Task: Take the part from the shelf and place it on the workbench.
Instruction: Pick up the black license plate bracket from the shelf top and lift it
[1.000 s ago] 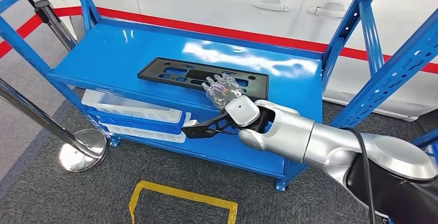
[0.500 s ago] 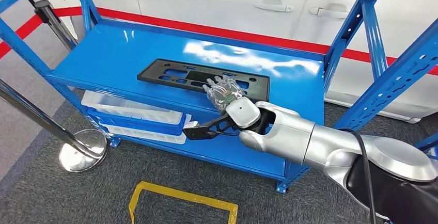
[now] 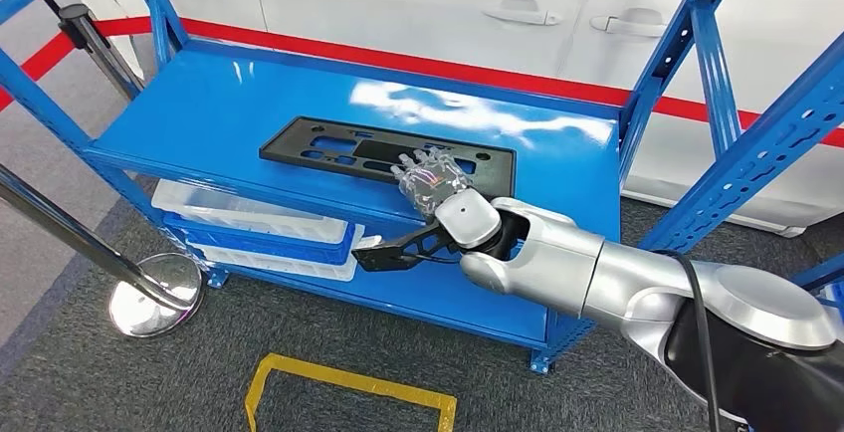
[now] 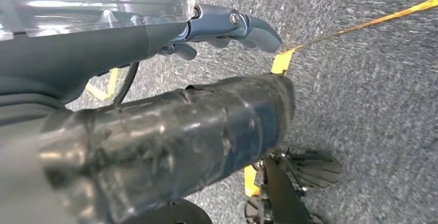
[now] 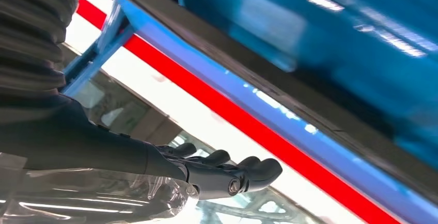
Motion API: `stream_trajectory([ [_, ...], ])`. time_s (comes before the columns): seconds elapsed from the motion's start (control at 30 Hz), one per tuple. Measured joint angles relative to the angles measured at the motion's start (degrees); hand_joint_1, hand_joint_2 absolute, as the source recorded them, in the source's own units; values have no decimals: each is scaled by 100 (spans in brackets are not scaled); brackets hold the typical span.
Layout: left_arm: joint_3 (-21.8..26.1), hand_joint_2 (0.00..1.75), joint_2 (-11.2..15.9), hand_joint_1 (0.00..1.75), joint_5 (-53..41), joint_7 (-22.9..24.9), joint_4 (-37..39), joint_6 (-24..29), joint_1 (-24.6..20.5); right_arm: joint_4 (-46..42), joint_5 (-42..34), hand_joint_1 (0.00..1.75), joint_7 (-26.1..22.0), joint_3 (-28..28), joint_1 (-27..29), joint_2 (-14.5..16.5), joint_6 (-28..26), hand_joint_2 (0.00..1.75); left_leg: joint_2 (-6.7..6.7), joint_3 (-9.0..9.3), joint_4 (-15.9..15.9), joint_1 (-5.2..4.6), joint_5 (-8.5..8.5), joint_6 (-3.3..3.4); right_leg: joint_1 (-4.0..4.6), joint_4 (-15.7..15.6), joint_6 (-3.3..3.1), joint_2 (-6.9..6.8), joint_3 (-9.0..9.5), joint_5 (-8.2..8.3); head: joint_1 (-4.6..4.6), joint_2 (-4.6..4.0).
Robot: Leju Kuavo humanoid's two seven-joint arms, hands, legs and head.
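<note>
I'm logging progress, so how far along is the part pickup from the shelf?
Early stage. The black part lies flat on the blue shelf, not lifted. The right hand is over its near edge; whether it grips is unclear. Lifting and carrying to the workbench remain.

1. The glossy blue steel shelf (image 3: 229,104) lay bare on both sides of the flat black perforated plastic part (image 3: 328,145).
2. Slanted blue perforated steel uprights (image 3: 712,59) fenced the shelf's right end.
3. The right robot hand (image 3: 430,175) hung over the part's near edge.
</note>
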Motion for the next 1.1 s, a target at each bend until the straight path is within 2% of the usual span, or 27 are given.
stream_trajectory([
  [0.07, 0, 0, -1, 0, -2, 0, 0, 1, 6, 3, 3, 0, -1, 0, 0, -3, -2, 175, 7, 34, -38, 26, 15, 61, 1, 52, 61, -6, -15, -56, 4, 0],
  [0.13, -1, 0, -2, 0, -4, 0, 0, 2, 10, 8, 7, 0, -1, 0, -3, -13, -2, 87, 16, 72, -81, 51, 26, 127, -1, 459, 107, -14, -200, -298, 19, 0],
  [0.2, -2, 0, -1, 0, -5, 0, 0, 5, 6, 14, 9, 0, -1, 0, 20, -29, -2, 0, 18, 77, -81, 45, 14, 167, -13, 1195, 129, -18, -571, -621, 28, 0],
  [0.23, -2, 0, 2, 0, -6, 0, 0, 8, 6, 17, 9, 0, -1, 0, 41, -36, -1, 0, 16, 80, -78, 43, 8, 175, -20, 1471, 135, -20, -724, -689, 28, 0],
  [0.27, -2, 0, 4, 0, -6, 0, 0, 10, 6, 20, 9, 0, -1, 0, 58, -40, -1, 0, 12, 84, -74, 42, -1, 178, -26, 1570, 136, -23, -795, -656, 29, 0],
  [0.3, -3, 0, 5, 0, -6, 0, 0, 13, 6, 22, 10, 0, -1, 0, 67, -42, -1, 44, 7, 93, -66, 41, -12, 175, -29, 1439, 131, -26, -752, -512, 30, 0],
  [0.37, -4, 0, 2, 0, -6, 0, 0, 13, 11, 26, 11, 0, -1, 0, 63, -46, -2, 131, -4, 115, -41, 41, -48, 149, -25, 728, 93, -28, -431, -116, 31, 0],
  [0.4, -4, 0, -2, 0, -7, 0, 0, 12, 13, 27, 11, 0, -1, 0, 56, -49, -3, 175, -8, 113, -16, 31, -69, 128, -12, 378, 70, -27, -262, 8, 29, 0],
  [0.47, -4, 0, -6, 0, -7, 0, 0, 11, 12, 28, 14, 0, -1, -1, 50, -52, -2, 175, -9, 95, 9, 15, -89, 79, 9, 59, 36, -19, -108, 57, 24, 0],
  [0.53, -4, 0, -4, 0, -7, 0, 0, 10, 8, 31, 26, 0, 2, -2, 50, -58, 1, 175, -7, 88, 6, 17, -98, 27, 9, 29, 4, -10, -91, 57, 23, 0],
  [0.6, -4, 0, 0, 0, -6, -1, 0, 10, 11, 34, 43, 0, 5, -3, 40, -65, 1, 175, 3, 35, 156, 28, -215, -35, -15, -19, -48, -10, -51, 70, 8, 0],
  [0.63, -5, 0, 2, 0, -6, -2, 0, 8, 11, 34, 49, 0, 5, -4, 34, -66, 1, 175, 7, -69, 386, 35, -347, -65, -31, -41, -74, -13, -30, 74, -3, 0],
  [0.7, -8, 0, 0, 0, -6, -7, 0, 2, 9, 36, 55, 0, 6, -4, 37, -66, 2, 175, 12, -418, 1099, 48, -664, -113, -31, -44, -107, -20, -15, 65, -25, 0],
  [0.73, -11, 0, 0, 0, -6, -11, 0, -2, 9, 37, 58, 0, 7, -4, 46, -66, 3, 175, 12, -592, 1419, 53, -757, -129, -29, -39, -114, -21, -13, 59, -25, 0],
  [0.77, -14, 0, 0, 0, -5, -14, 0, -4, 11, 38, 61, 0, 7, -4, 55, -66, 5, 175, 13, -690, 1572, 55, -748, -140, -27, -34, -118, -20, -9, 50, -26, 0],
  [0.8, -16, 0, 0, 0, -5, -17, 0, -5, 14, 39, 63, 0, 9, -4, 60, -66, 8, 175, 13, -683, 1507, 56, -630, -143, -28, -25, -116, -16, -2, 39, -26, 0],
  [0.83, -17, 0, 1, 0, -4, -19, 0, -5, 17, 39, 64, 0, 10, -4, 63, -66, 9, 175, 14, -567, 1226, 57, -424, -137, -29, -16, -111, -9, 12, 23, -27, 0],
  [0.87, -17, 0, 2, 0, -3, -20, 0, -5, 17, 39, 67, 0, 11, -4, 62, -66, 10, 175, 16, -389, 822, 58, -214, -122, -30, -8, -99, -4, 29, 5, -27, 0],
  [0.9, -18, 0, 4, 0, -3, -21, 0, -5, 14, 39, 71, 0, 12, -4, 60, -66, 10, 175, 18, -208, 447, 47, -71, -102, -21, 0, -79, 2, 39, -14, -27, 0],
  [0.93, -19, 0, 5, 0, -2, -22, 0, -5, 11, 39, 75, 0, 12, -4, 58, -67, 10, 175, 15, -79, 181, 35, 3, -74, -14, 5, -55, 4, 41, -26, -26, 0],
  [0.97, -21, 0, 7, 0, -2, -25, 0, -5, 6, 40, 79, 0, 12, -4, 59, -67, 10, 175, 11, -16, 50, 21, 7, -48, -7, 5, -29, 5, 39, -32, -23, 0],
  [1.03, -23, 0, 6, 0, 2, -28, 0, -5, 3, 41, 81, 0, 12, -4, 61, -68, 8, 175, 0, 4, 13, 10, -9, 13, -3, -8, 29, 4, 40, -32, -19, 0],
  [1.1, -24, 0, 0, 0, 5, -28, 0, -5, 8, 42, 82, 0, 11, -5, 61, -71, 5, 175, 5, 40, -35, 29, 6, 83, -8, 83, 84, -2, 8, -114, -9, 0],
])
